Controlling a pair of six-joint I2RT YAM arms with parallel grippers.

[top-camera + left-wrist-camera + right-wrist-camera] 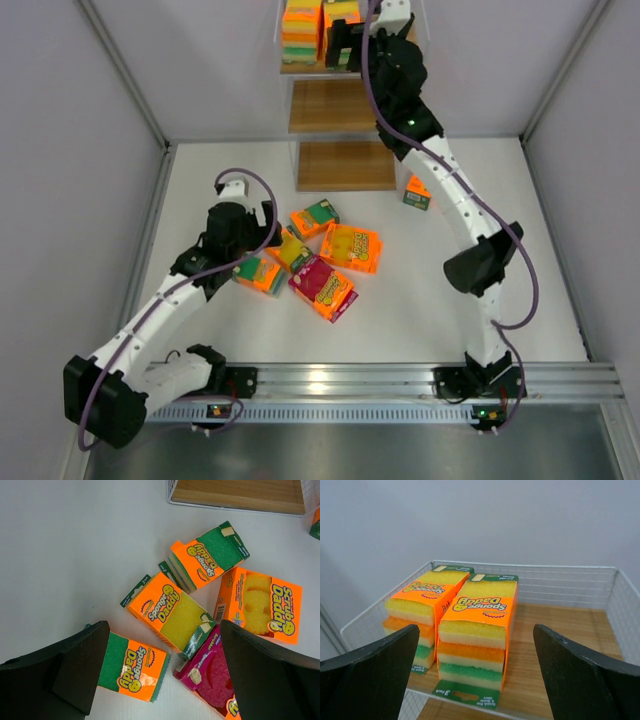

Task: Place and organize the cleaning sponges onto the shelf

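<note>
Centre-left of top view: my left gripper [248, 258] spread wide, empty, over loose sponges [350, 247] on table [420, 300]. Top centre: my right gripper [343, 47] released, fingers wide, at shelf [345, 166] top tier, two packs [427, 602] standing there.

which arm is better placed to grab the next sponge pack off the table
Left: the open left gripper hovers over the nearest green-faced pack; the right gripper is up at the shelf.
</note>
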